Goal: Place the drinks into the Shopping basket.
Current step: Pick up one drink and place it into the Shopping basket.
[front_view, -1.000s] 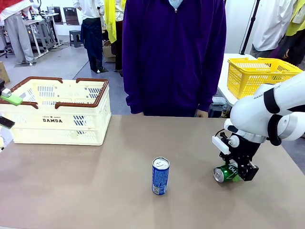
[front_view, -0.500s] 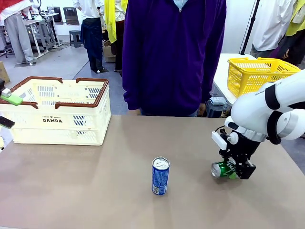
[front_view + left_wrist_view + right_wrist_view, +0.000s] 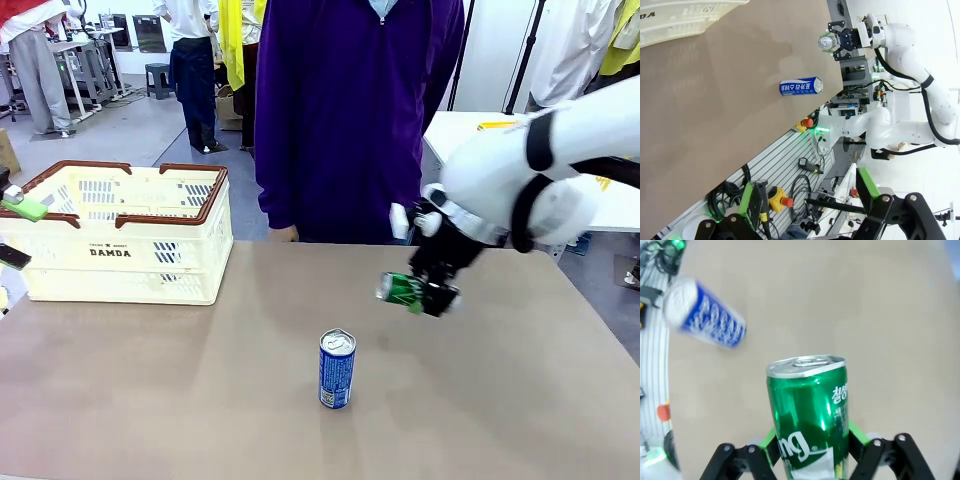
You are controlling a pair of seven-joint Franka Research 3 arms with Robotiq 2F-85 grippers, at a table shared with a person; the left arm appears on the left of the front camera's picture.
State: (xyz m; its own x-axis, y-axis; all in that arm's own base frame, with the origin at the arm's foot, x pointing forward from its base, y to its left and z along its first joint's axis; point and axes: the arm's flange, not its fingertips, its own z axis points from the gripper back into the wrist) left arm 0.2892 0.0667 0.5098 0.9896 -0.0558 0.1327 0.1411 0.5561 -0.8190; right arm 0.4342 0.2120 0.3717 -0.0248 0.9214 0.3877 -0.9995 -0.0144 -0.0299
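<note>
My right gripper (image 3: 432,293) is shut on the green can (image 3: 401,291) and holds it lying sideways in the air above the table, right of centre. From the right wrist the green can (image 3: 810,415) stands between the green pads of my right gripper (image 3: 812,462). The blue can (image 3: 337,369) stands upright at the table's middle, below and left of the held one. It is also seen as the blue can (image 3: 800,86) and, blurred, the blue can (image 3: 705,315). The Shopping basket (image 3: 120,250) sits at the far left. My left gripper (image 3: 15,232) stays open beside it, open too in its wrist view (image 3: 807,200).
A person in a purple top (image 3: 360,120) stands at the far edge, one hand (image 3: 283,233) by the table rim. Bare table surface (image 3: 200,380) lies between the blue can and the Shopping basket (image 3: 685,20). The right arm (image 3: 900,45) hangs over the table's right half.
My right gripper has lifted the green can off the table at the right and carried it up and leftward toward the middle. The blue can and left gripper have not moved.
</note>
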